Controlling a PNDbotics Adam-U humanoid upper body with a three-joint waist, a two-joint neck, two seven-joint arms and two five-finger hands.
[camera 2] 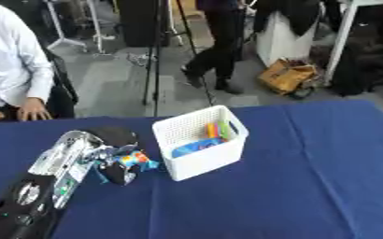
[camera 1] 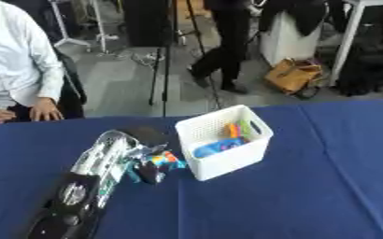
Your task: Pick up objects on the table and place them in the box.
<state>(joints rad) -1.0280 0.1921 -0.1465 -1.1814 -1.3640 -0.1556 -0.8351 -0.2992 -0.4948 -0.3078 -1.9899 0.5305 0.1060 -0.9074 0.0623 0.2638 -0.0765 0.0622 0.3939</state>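
Observation:
A white perforated box (camera 1: 226, 158) stands on the blue table, holding a blue, an orange and a green object (camera 1: 227, 140). My left arm comes in from the lower left, and my left hand (camera 1: 148, 169) is just left of the box with its fingers curled round a small object of orange, blue and teal (camera 1: 167, 159). The object sits close to the box's left wall, a little above the table. My right hand shows in neither view.
The blue cloth table (camera 1: 309, 186) stretches wide to the right and front of the box. A seated person in a white shirt (camera 1: 15, 65) rests a hand (camera 1: 44, 112) at the table's far left edge. Beyond stand tripods, a tan bag and a standing person.

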